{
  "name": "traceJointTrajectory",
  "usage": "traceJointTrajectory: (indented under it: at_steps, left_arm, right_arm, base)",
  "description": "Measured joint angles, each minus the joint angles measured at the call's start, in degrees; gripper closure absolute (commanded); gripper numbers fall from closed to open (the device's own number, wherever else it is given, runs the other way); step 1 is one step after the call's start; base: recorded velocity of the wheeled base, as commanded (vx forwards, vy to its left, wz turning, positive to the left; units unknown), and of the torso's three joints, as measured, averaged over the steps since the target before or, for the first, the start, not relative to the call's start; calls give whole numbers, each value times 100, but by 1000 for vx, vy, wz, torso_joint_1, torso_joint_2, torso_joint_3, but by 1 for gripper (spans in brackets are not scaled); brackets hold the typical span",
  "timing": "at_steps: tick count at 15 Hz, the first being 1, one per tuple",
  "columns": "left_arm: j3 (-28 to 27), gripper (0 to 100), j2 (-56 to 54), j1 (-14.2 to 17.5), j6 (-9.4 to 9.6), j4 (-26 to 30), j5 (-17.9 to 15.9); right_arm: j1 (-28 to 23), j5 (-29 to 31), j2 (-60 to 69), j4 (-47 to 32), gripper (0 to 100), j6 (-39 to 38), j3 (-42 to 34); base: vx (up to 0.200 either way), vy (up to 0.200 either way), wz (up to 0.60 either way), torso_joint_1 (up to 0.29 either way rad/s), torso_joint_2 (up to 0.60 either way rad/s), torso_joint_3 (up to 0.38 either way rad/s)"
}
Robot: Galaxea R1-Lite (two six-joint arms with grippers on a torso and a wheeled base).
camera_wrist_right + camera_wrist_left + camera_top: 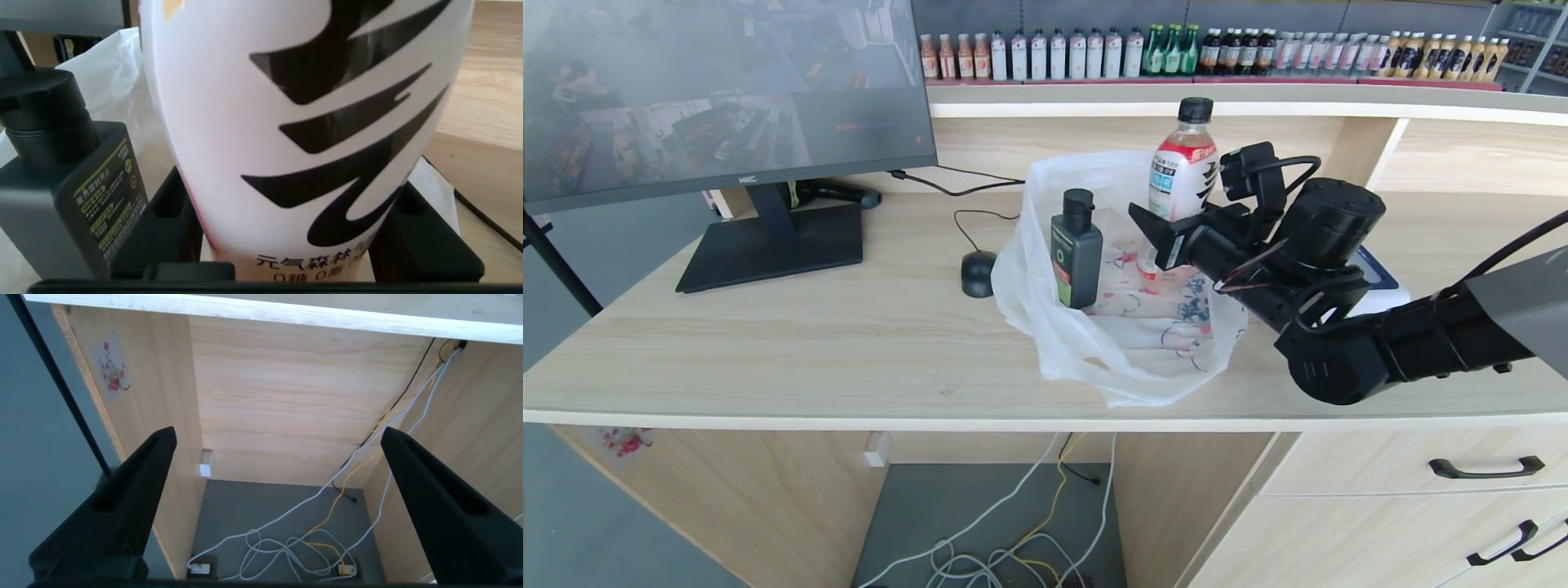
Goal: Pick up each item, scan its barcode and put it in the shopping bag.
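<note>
Closest in, right gripper [1176,238], fingers clamped on the lower body of the drink bottle [1183,175]. Bottle upright, base down inside the mouth of the shopping bag [1045,327], toward the bag's far right side; impossible to tell whether resting on the bag floor or hanging just above it. Beside it in the bag, near but apart, a dark bottle [1076,249], also upright. Bag near the front edge of the counter [809,351], right of the middle. Left gripper [282,490] down below the counter's front edge, fingers spread wide, holding nothing. Judged close to release. Risks from here: letting go with the base unsupported on soft plastic, so tipping into the dark bottle and toppling both; catching the thin bag rim on a finger while backing out, so dragging the bag toward the front edge.
</note>
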State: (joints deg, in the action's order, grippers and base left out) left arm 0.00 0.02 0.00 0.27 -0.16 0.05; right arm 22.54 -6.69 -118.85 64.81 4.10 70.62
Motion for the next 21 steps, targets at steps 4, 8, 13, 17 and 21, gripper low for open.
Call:
traceJointTrajectory:
  at_steps: [4, 8, 13, 17, 21]
  left_arm:
    - [0, 0, 0, 0, 0, 2, -2]
    - [0, 0, 0, 0, -2, 0, 2]
    - [0, 0, 0, 0, -2, 0, -2]
    - [0, 0, 0, 0, 0, 0, 0]
    - [0, 0, 0, 0, 0, 0, 0]
  right_arm:
    - [-35, 5, -185, 61, 100, 2, 30]
    - [-38, 2, -293, 140, 100, 6, 11]
    - [-33, 5, -328, 208, 100, 11, -1]
    - [-33, 0, -317, 313, 0, 4, -4]
    - [-57, 10, -150, 560, 0, 2, -244]
  base:
    - [0, 0, 0, 0, 0, 0]
    - [0, 0, 0, 0, 0, 0]
    - [0, 0, 0, 0, 0, 0]
    - [0, 0, 0, 0, 0, 0]
    - [0, 0, 0, 0, 0, 0]
